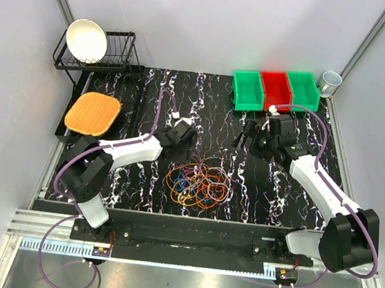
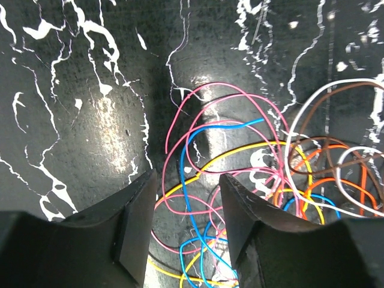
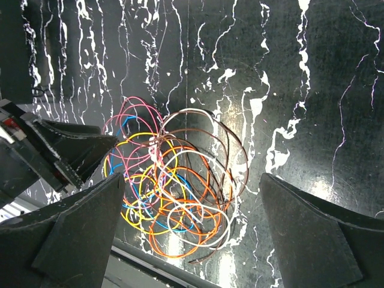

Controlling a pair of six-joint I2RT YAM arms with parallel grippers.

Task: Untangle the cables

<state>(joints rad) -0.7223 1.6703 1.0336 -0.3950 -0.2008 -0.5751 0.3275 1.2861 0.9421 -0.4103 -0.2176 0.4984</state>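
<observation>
Cables (image 1: 197,184) tangled, L jaws apart above, R jaws wide

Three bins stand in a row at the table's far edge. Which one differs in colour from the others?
The middle bin: it is red, while the left bin and the right bin are both green.

Bright cables (image 1: 197,185) on a black table (image 1: 210,111) veined with white marbling.
The cables are pink, blue, yellow, orange, white and brown. The left pincer (image 2: 187,210) and right pincer (image 3: 192,222) are black. The arms (image 1: 133,150) are white with black joints, their hoses (image 1: 40,252) purple. The bins (image 1: 275,91) run green, red, green. The bowl (image 1: 87,40) is white, its rack (image 1: 118,66) black, the mat (image 1: 93,113) orange and woven.
</observation>
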